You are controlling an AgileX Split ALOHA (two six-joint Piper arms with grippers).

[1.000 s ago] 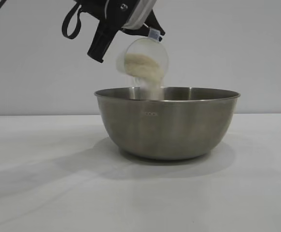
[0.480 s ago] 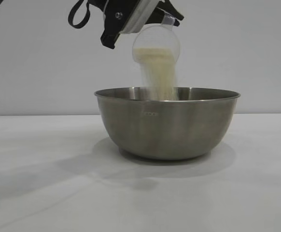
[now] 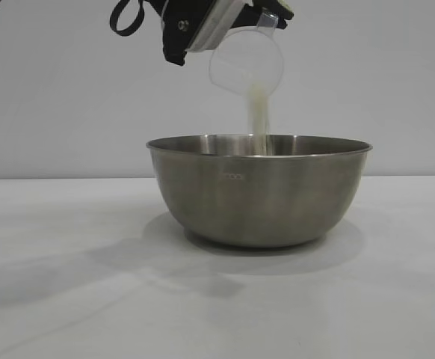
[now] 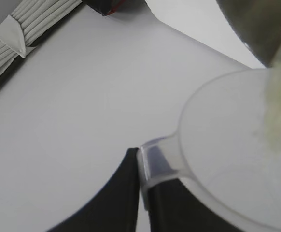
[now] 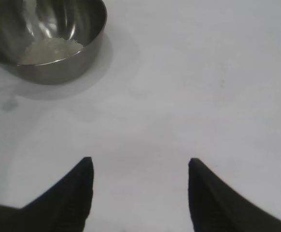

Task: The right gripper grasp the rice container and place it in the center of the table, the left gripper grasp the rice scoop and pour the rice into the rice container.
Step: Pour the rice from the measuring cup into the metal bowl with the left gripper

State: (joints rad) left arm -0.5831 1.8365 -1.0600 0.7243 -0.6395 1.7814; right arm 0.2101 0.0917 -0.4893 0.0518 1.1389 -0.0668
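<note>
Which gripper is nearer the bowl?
Left. The left gripper holds the scoop tipped just above the bowl. The right gripper hangs open over bare table, well away from it.

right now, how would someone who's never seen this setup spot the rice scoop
Find the big steel rice container in the middle of the white table. Directly above it, the left gripper holds the rice scoop tipped, rice streaming down. It is a small translucent plastic cup with a side handle, far smaller than the bowl.
</note>
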